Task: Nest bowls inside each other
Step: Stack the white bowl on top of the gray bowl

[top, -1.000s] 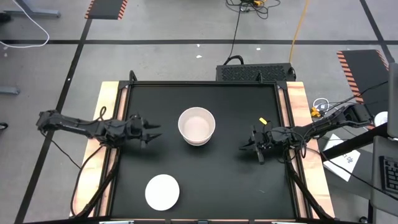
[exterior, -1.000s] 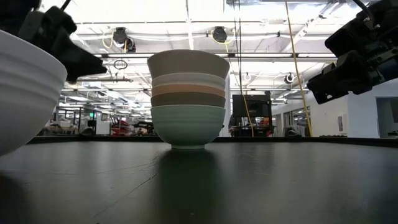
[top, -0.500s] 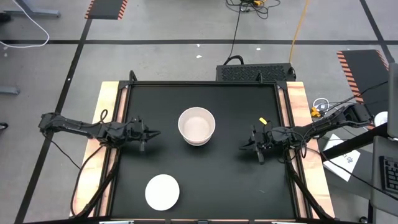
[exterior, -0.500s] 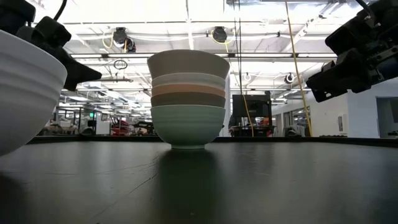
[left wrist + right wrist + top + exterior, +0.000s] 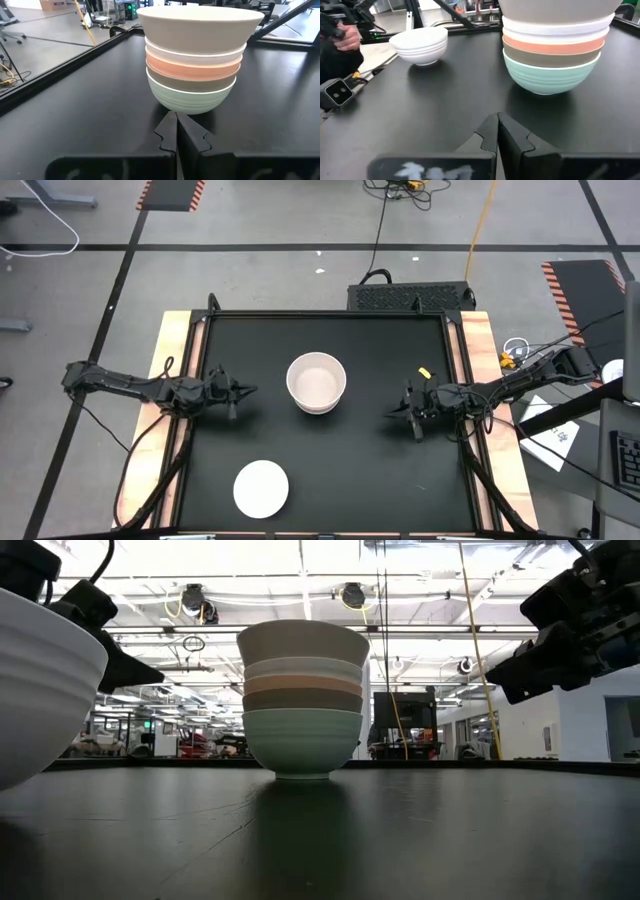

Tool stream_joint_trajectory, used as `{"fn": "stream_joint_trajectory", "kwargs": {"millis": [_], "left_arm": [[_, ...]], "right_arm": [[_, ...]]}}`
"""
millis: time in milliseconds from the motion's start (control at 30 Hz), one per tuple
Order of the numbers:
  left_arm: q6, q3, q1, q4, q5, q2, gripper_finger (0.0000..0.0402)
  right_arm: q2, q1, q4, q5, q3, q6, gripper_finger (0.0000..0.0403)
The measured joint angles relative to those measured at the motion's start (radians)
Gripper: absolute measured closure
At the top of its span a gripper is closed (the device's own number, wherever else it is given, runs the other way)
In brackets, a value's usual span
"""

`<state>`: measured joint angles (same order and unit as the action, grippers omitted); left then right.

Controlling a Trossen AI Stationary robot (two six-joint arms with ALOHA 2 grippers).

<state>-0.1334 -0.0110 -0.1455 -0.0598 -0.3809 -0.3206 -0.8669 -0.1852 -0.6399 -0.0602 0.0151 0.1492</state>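
Observation:
A stack of nested bowls [image 5: 317, 382] stands at the table's middle on its mint green bottom bowl [image 5: 190, 98]. Above it sit an olive-grey bowl, a salmon-orange one, a white one and a beige-grey one on top [image 5: 200, 25]. A lone white bowl [image 5: 261, 487] rests on its base near the front edge, left of centre. My left gripper [image 5: 250, 389] is shut and empty, left of the stack. My right gripper [image 5: 391, 415] is shut and empty, right of the stack. Both hang above the table.
The black table top [image 5: 350, 480] has wooden side rails [image 5: 170, 360]. A small yellow object [image 5: 423, 373] lies near the right arm. A person's hand [image 5: 342, 37] shows beyond the table in the right wrist view.
My left gripper has shut its fingers and drawn back a little toward the table's left edge, away from the stack. The bowls have stayed where they were.

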Motion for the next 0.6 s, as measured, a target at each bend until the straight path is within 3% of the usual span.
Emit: {"fn": "stream_joint_trajectory", "kwargs": {"millis": [367, 600], "left_arm": [[0.019, -0.001, 0.000, 0.005, 0.012, -0.109, 0.0376], [-0.024, 0.000, 0.000, -0.003, -0.025, -0.186, 0.0376]], "right_arm": [[-0.028, 0.000, -0.002, 0.000, 0.000, 0.019, 0.0403], [-0.101, 0.000, -0.113, 0.000, -0.001, 0.009, 0.0403]]}}
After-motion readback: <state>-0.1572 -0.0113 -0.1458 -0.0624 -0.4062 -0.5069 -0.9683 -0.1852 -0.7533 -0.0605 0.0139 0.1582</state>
